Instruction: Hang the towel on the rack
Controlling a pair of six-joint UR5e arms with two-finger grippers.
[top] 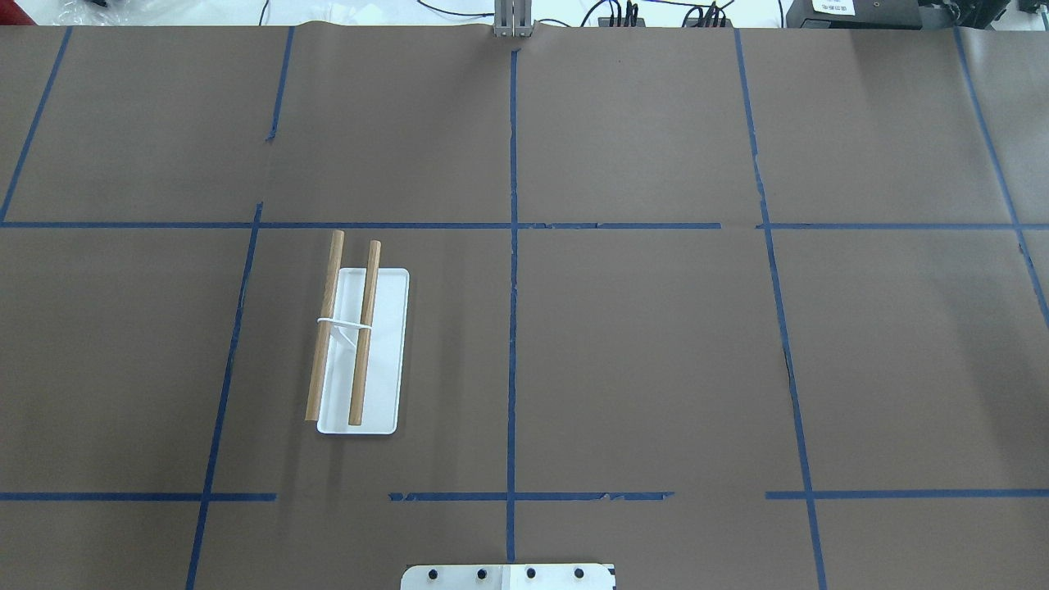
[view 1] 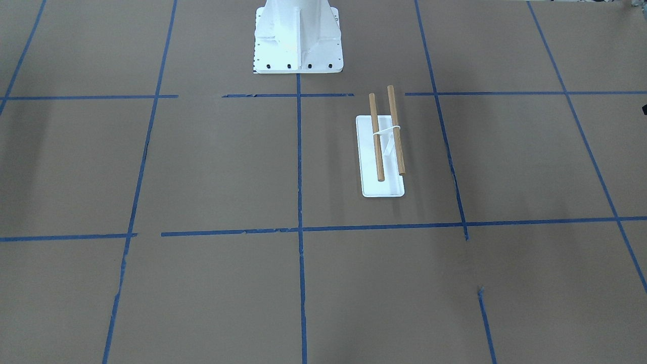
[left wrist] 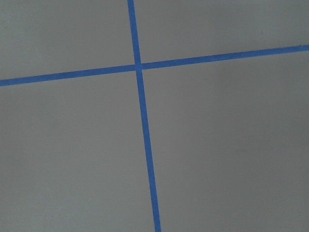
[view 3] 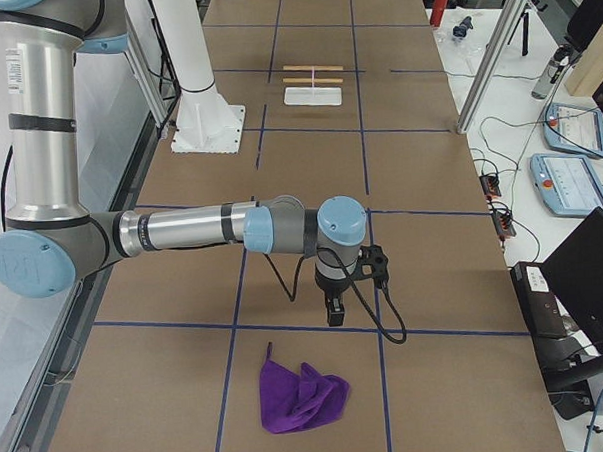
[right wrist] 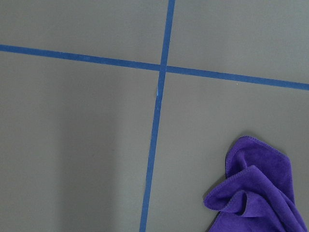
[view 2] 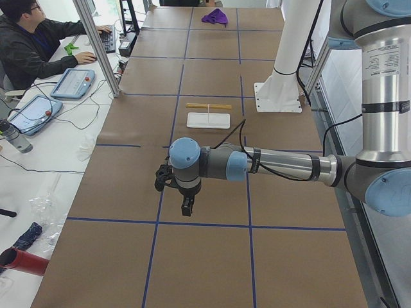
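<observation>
1. Towel [view 3: 304, 396]: purple and crumpled in a heap on the table [view 3: 431, 220], at the end on the robot's right. It is nearest the exterior right camera, at about 7 o'clock from the right gripper and apart from it. In the right wrist view it fills the 5 o'clock corner.
2. Right gripper [view 3: 334, 312]: points down over a blue tape line [view 3: 316, 327]. Whether the jaws are released or clenched cannot be told.
3. Pedestal [top: 508, 576]: white, with bolt holes, at mid-table on the robot's edge.
4. Rack [top: 385, 352]: flat white base with two parallel wooden dowels, joined by a white band. It stands at about 11 o'clock from the pedestal in the overhead view, well apart from the towel.
5. Left gripper [view 2: 186, 206]: points down over the table's far end, on the robot's left. The state of its jaws cannot be told.
</observation>
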